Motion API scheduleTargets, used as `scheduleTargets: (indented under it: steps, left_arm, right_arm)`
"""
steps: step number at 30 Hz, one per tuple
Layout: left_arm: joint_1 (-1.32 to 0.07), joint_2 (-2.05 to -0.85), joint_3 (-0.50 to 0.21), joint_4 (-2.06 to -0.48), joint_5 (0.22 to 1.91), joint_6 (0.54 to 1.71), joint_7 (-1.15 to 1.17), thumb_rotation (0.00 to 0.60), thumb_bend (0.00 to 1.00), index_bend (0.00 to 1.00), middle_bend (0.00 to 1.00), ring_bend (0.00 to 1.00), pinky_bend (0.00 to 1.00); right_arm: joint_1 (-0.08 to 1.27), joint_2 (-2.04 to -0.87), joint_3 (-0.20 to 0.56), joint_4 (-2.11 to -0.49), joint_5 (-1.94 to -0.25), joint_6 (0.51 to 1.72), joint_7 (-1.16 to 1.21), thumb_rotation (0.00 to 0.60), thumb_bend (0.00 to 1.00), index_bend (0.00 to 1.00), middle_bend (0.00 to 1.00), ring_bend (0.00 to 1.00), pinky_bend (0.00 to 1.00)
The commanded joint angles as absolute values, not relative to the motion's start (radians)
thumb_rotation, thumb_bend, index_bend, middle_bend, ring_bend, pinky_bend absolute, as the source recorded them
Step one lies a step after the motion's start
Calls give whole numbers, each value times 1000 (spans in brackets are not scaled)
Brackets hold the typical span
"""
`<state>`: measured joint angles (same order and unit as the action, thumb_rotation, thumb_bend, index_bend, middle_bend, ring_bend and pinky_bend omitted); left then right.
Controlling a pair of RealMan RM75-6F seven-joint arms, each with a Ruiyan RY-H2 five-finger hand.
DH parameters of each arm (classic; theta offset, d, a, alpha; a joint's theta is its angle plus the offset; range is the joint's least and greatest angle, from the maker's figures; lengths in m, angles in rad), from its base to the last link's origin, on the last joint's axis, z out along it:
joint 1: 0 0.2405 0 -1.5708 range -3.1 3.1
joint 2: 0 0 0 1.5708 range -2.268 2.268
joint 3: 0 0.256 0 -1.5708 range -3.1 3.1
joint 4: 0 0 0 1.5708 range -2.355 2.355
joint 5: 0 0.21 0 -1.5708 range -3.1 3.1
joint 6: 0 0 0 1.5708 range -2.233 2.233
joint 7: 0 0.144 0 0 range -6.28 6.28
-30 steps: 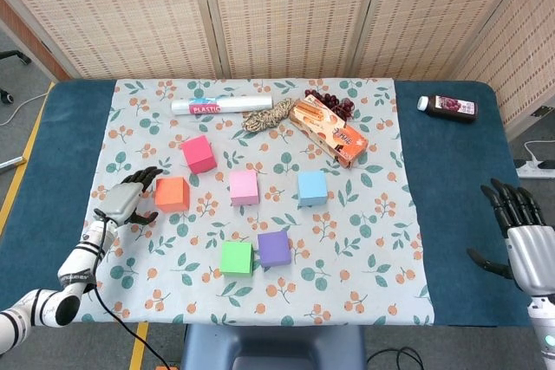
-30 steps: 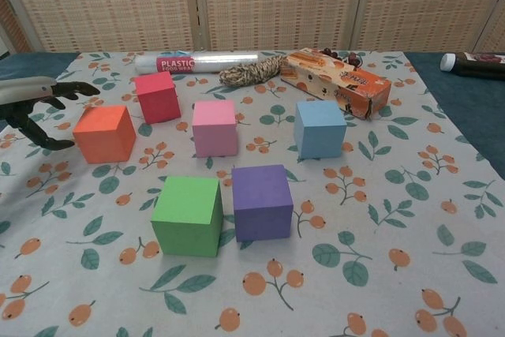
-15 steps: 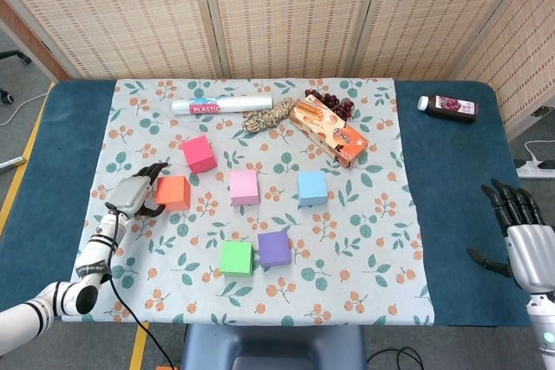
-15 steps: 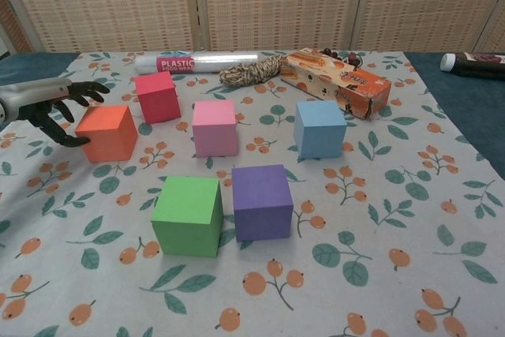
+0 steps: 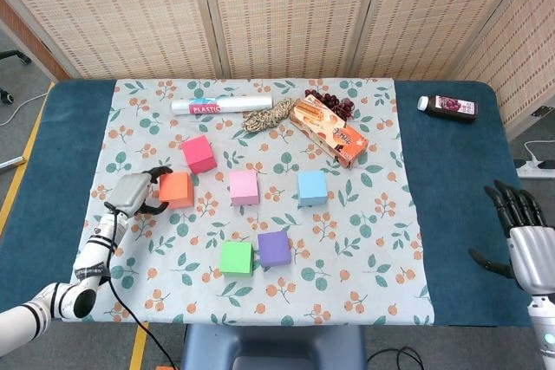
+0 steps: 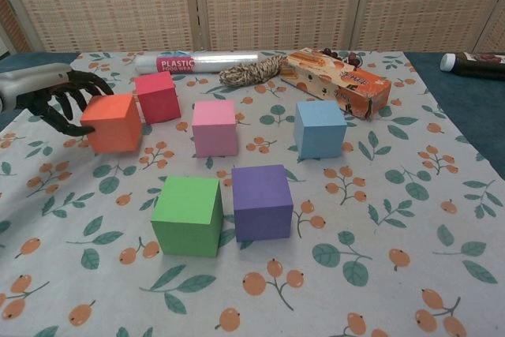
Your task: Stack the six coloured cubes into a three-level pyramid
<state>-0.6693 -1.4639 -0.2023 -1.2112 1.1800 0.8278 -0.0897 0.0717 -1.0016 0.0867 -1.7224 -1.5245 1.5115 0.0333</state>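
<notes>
The left hand (image 6: 49,99) has closed in on the orange cube (image 6: 113,122), fingers now wrapped against it. Grasp formed; no cubes are stacked yet. The right hand (image 5: 525,244) hangs idle, fingers spread

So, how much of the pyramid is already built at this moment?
Nothing is stacked yet: five cubes sit singly on the cloth, the orange one is just lifted off it. The green cube and purple cube stand side by side at the front. In hand: the left hand has its fingers around the orange cube. The right hand waits open at the table's edge. All three levels remain to build.

matt foam-like cubes (image 6: 192,215) on printed cloth (image 6: 379,219); woven screen (image 5: 286,15).
</notes>
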Motion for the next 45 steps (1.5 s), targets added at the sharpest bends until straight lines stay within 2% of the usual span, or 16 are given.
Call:
scheduleTargets:
  steps: [1, 8, 22, 45]
  left_arm:
    - [-677, -1455, -206, -1234, 1196, 834, -100, 600, 324, 242, 316, 335, 420]
    - [-701, -1477, -205, -1249, 1197, 817, -93, 600, 324, 244, 326, 345, 422]
    - [-763, -1566, -233, -1178, 1147, 792, -49, 600, 324, 242, 328, 346, 419]
    - [-800, -1620, -230, -1112, 1144, 786, -22, 600, 324, 244, 330, 346, 405]
  right_arm:
    - [70, -1003, 85, -1722, -1525, 1513, 35, 600, 0, 0, 0, 0, 0]
    - [59, -1001, 82, -1720, -1521, 1526, 38, 600, 0, 0, 0, 0, 0]
    - [46, -1000, 78, -1715, -1517, 1539, 47, 600, 0, 0, 0, 0, 0]
    - [29, -1006, 78, -1703, -1509, 1553, 60, 600, 0, 0, 0, 0, 0]
